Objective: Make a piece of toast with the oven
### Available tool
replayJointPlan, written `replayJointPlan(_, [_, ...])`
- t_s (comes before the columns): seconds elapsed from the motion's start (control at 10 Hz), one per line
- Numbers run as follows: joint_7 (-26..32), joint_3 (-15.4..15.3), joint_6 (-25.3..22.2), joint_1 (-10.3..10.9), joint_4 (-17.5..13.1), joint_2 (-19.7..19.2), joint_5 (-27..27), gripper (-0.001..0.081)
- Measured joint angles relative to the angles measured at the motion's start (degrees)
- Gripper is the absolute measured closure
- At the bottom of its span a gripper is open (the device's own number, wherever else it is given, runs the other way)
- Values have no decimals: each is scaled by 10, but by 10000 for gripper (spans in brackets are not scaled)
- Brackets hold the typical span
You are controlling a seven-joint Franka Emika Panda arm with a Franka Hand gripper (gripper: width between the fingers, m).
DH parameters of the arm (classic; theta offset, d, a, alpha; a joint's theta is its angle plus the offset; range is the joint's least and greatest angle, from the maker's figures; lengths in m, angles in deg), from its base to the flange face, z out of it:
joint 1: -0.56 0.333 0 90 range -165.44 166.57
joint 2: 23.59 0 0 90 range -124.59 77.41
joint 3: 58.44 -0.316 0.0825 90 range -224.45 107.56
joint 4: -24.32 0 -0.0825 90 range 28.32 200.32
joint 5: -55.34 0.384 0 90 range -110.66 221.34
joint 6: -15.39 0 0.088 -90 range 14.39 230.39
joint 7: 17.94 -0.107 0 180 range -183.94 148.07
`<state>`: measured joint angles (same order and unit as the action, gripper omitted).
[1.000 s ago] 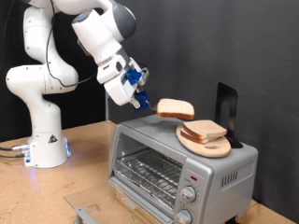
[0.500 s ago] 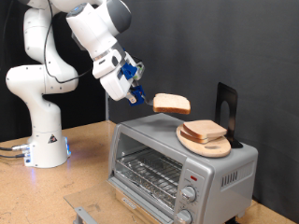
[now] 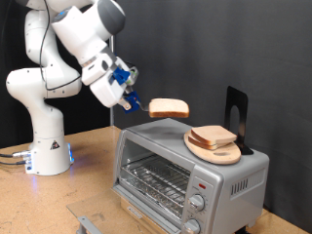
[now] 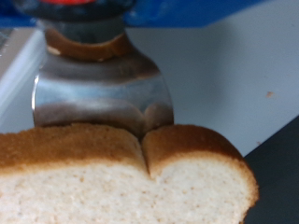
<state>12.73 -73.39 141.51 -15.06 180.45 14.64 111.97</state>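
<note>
Since a second ago we have carried the piece of toast point(image 3: 168, 107) leftward in the exterior view, away from the round wooden board point(image 3: 214, 148) with its other slices point(image 3: 213, 136). Our gripper point(image 3: 141, 105) grips a metal spatula with the toast on its blade, holding it flat in the air above the oven point(image 3: 185, 175). Up close, the toast point(image 4: 121, 177) fills the wrist view below the metal spatula blade.

open air above oven point(image 3: 185, 171) top, board point(image 3: 214, 146) with bread blocking right end
</note>
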Motion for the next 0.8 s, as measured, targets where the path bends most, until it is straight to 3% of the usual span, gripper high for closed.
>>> replayJointPlan(0.3, [22,64,-24,-24,13,15,-19,313])
replayJointPlan(0.5, [20,96,-48,-57,14,15,-61,313])
replayJointPlan(0.8, [16,120,-39,-108,15,8,-90,313])
